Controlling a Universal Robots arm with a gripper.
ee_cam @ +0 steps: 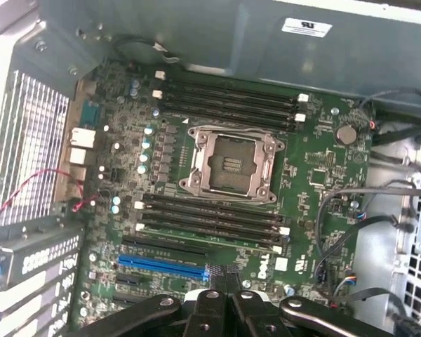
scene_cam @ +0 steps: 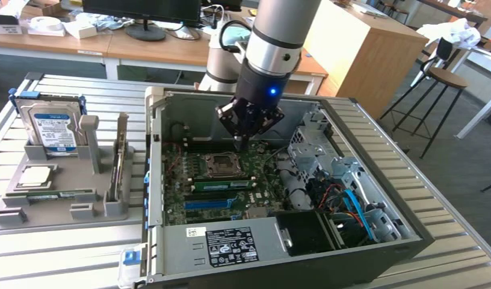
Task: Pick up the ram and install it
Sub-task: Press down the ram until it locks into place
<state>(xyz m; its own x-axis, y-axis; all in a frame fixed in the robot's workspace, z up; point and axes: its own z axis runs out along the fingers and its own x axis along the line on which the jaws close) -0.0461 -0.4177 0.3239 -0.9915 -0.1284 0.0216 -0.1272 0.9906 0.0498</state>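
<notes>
The gripper (scene_cam: 242, 143) hangs clenched and empty above the motherboard (ee_cam: 217, 182); the ram (scene_cam: 222, 183) sits in a slot. Lowering further, the fingertips (ee_cam: 228, 298) could scratch the CPU socket (scene_cam: 221, 161).

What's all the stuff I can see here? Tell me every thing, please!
computer case: one, grey, open on the slatted table
motherboard: one, green, inside the case
CPU socket: one, silver, middle of the motherboard
blue slot: one, blue, near the claw
hard drive: one, silver with blue-white label, upright in the grey holder at the exterior view's left
ram: two, green, one in a motherboard slot, one lying in the holder
stool: one, brown seat, exterior view's right
claw: one, black, shut, over the motherboard
</notes>
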